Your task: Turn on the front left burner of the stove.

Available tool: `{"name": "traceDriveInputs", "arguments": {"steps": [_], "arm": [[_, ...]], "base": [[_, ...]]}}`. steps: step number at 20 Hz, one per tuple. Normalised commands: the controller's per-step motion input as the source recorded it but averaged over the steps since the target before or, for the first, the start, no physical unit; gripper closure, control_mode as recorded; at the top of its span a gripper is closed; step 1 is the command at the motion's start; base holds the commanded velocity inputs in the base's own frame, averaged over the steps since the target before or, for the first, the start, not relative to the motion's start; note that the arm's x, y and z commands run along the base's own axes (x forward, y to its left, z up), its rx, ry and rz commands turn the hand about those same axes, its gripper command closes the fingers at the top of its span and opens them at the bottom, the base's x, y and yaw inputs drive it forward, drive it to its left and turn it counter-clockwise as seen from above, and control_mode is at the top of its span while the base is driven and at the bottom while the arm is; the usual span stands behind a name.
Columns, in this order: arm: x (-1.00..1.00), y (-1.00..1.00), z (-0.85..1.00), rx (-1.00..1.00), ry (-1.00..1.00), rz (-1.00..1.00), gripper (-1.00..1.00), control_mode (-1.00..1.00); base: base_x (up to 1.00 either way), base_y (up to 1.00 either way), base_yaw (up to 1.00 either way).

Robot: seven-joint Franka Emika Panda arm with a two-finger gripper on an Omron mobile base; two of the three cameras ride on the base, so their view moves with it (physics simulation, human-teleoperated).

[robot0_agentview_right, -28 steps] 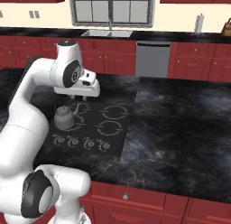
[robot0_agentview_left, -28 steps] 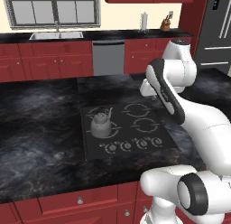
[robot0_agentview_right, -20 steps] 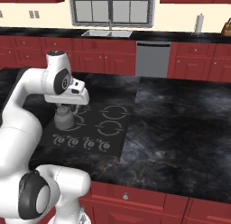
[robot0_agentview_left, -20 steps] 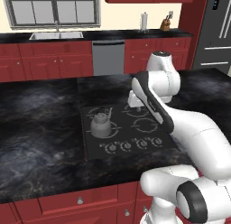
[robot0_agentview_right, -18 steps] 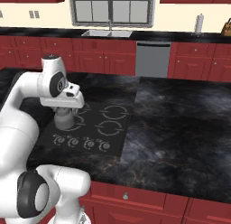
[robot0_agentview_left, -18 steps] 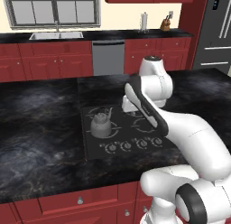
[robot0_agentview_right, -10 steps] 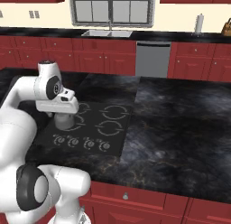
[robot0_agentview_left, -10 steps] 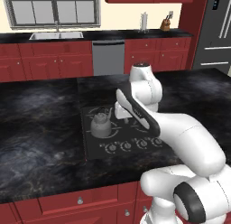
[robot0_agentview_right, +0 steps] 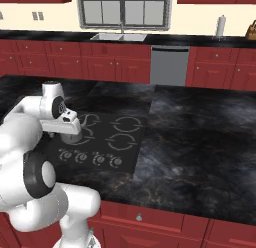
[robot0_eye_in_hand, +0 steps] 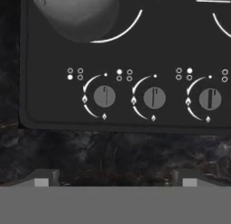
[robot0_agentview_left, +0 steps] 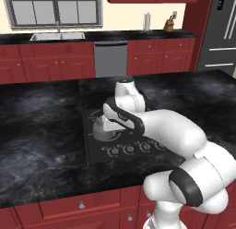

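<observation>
Here, arm bent low, stove (robot0_eye_in_hand: pixel 135 51) knobs (robot0_eye_in_hand: pixel 154 98) below.

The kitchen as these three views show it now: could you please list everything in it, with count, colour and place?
stove: one, black glass, set in the island counter.
burner rings: four, white outlines; the front left burner lies under the kettle.
knobs: a row of small grey ones along the stove's front edge; three in the hand view.
kettle: one, grey, on the front left ring.
countertop: dark, marbled.
cabinets: red.
sink: under the window.
dishwasher: grey.
fridge: dark, far right.
gripper: one; dark tips above the counter before the knobs; jaws apart.
</observation>
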Motion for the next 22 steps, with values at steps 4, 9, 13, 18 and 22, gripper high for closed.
{"name": "traceDriveInputs", "arguments": {"steps": [4, 9, 13, 18, 22], "arm": [[0.38, 0.25, -0.65, 0.00, 0.01, -0.02, -1.00, -1.00], [0.18, 0.14, -0.45, 0.01, 0.02, 0.00, -1.00, -1.00], [0.04, 0.01, -0.27, 0.00, 0.01, -0.01, -1.00, -1.00], [0.00, 0.00, -0.30, 0.00, 0.00, -0.02, -1.00, -1.00], [0.00, 0.00, -0.30, 0.00, 0.01, -0.02, -1.00, -1.00]], "base": [[0.00, 0.00, 0.00], [0.00, 0.00, 0.00], [0.00, 0.00, 0.00], [0.00, 0.00, 0.00], [0.00, 0.00, 0.00]]}}
